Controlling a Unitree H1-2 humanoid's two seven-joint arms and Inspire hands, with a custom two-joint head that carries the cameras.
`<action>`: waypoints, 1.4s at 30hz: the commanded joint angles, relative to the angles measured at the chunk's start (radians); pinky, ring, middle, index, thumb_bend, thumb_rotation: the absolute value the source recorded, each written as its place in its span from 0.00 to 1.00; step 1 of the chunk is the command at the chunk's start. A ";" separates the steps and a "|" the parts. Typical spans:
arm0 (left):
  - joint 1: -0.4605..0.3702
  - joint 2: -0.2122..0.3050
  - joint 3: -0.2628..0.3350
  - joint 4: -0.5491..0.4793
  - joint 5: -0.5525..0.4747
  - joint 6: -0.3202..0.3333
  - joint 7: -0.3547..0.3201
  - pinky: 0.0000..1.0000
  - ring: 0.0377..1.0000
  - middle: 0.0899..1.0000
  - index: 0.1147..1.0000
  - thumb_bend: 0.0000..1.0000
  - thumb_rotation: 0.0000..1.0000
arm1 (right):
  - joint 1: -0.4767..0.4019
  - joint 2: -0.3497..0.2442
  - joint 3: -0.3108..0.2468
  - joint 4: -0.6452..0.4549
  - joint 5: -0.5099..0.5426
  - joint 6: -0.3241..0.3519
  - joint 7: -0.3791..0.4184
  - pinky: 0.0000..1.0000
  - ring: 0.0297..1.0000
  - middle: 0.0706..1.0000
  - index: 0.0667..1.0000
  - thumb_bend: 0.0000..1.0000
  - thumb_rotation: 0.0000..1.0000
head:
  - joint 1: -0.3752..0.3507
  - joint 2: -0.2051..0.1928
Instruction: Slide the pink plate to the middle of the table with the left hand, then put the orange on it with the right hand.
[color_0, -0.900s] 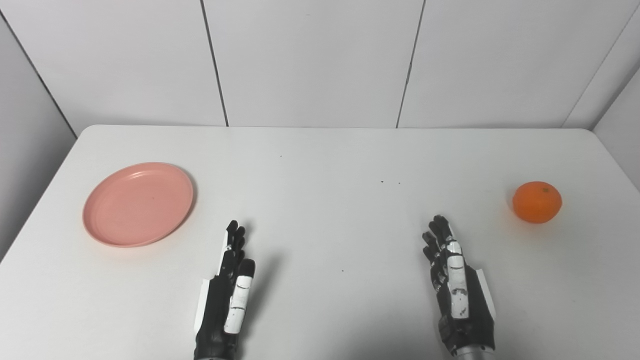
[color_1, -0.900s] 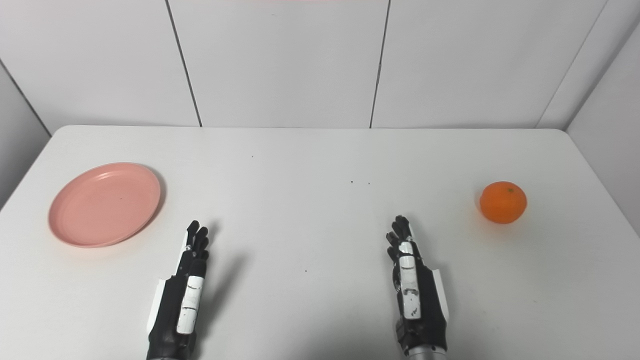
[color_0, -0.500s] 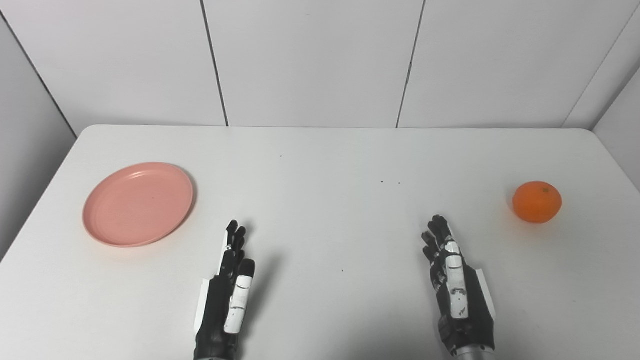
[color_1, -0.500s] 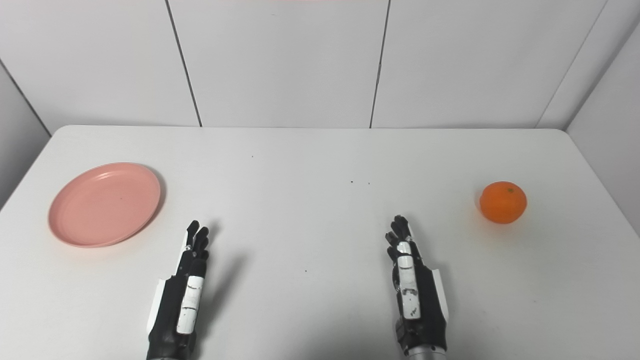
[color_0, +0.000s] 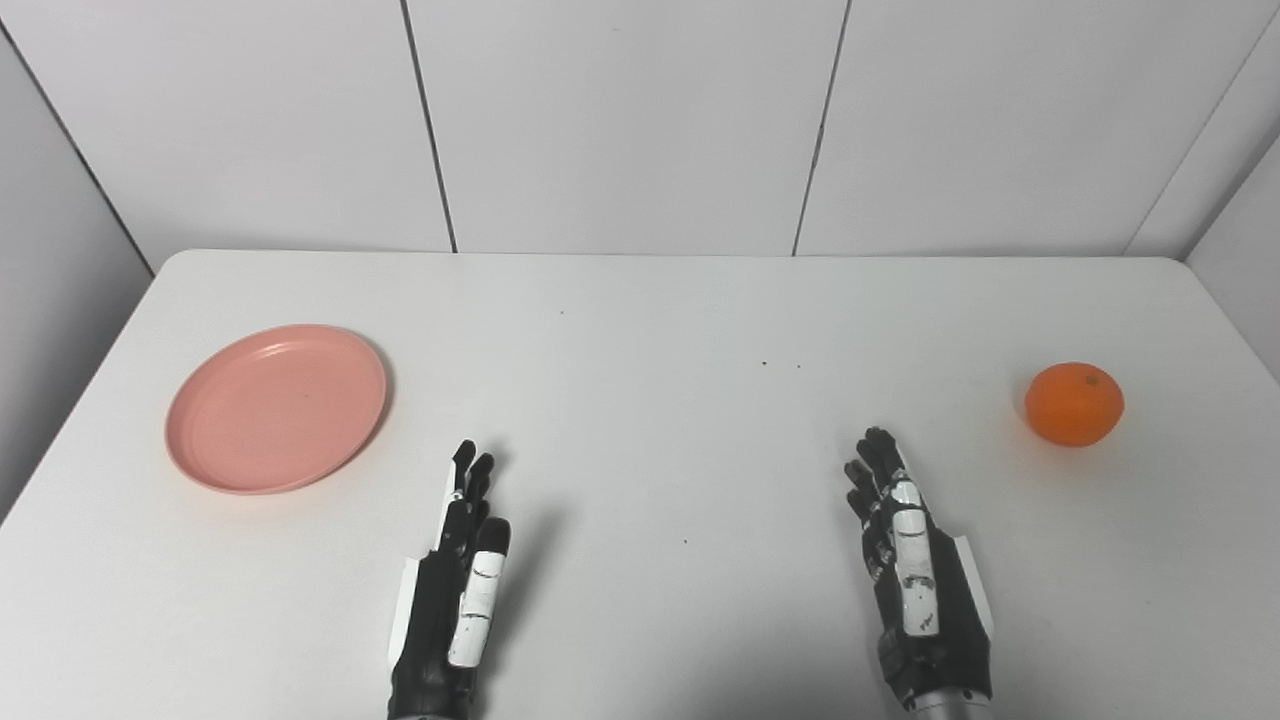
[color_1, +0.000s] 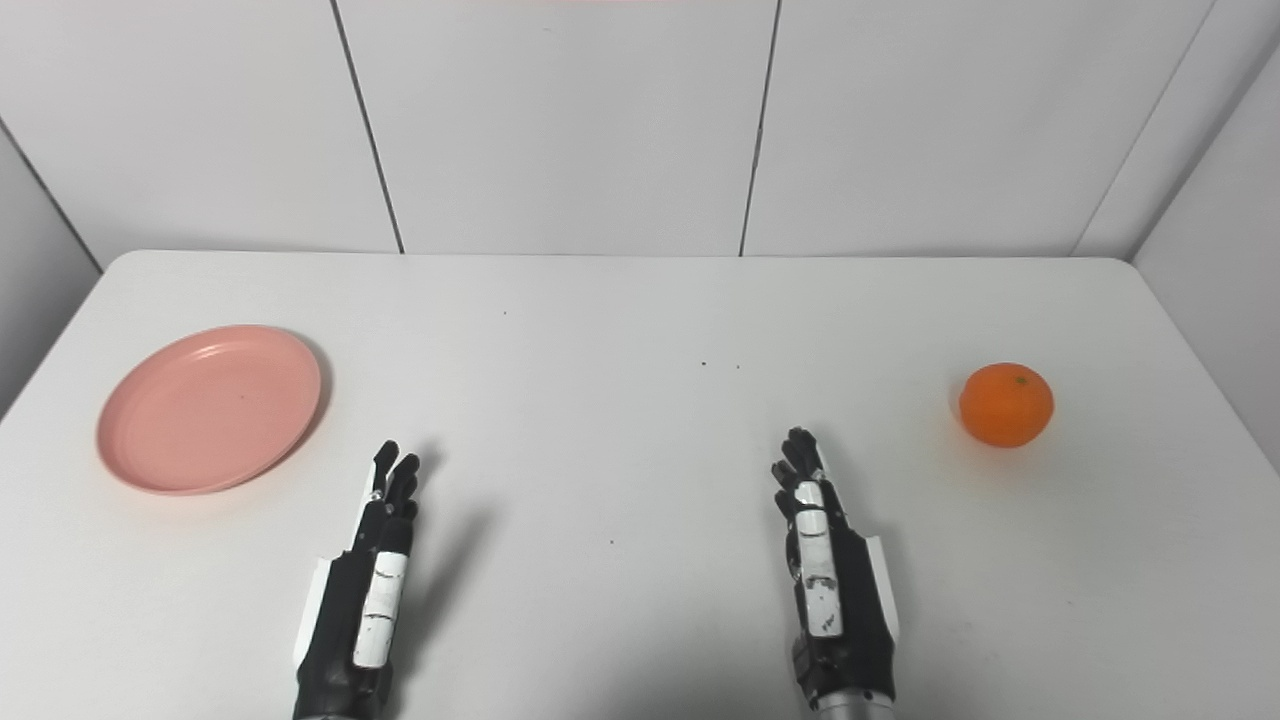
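A round pink plate (color_0: 276, 408) lies empty on the left side of the white table (color_0: 640, 330). An orange (color_0: 1074, 404) sits far off near the table's right edge. My left hand (color_0: 452, 590) is open at the near edge, fingers stretched forward, below and to the right of the plate and apart from it. My right hand (color_0: 915, 580) is open too, edge-on near the front right, well short of the orange. Neither hand holds anything.
White wall panels (color_0: 620, 120) close off the back and both sides of the table. A few tiny dark specks (color_0: 780, 365) mark the tabletop between plate and orange.
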 joint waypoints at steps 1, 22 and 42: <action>0.209 0.061 0.011 -0.014 -0.002 -0.046 0.010 1.00 0.99 0.98 1.00 0.73 1.00 | 0.105 -0.028 0.012 -0.064 -0.003 -0.066 0.017 0.99 0.95 0.95 0.93 0.82 0.96 | 0.001 0.001; 0.204 0.058 0.010 -0.012 0.009 -0.036 0.013 1.00 0.99 0.97 1.00 0.74 1.00 | 0.103 -0.027 0.011 -0.062 0.000 -0.052 0.016 1.00 0.95 0.95 0.93 0.82 0.95 | 0.003 -0.002; 0.205 0.036 -0.021 0.047 0.067 -0.086 0.059 0.99 0.97 0.95 0.99 0.78 1.00 | 0.110 -0.063 -0.027 -0.022 0.032 -0.095 0.049 1.00 0.96 0.96 0.94 0.80 0.99 | 0.116 -0.078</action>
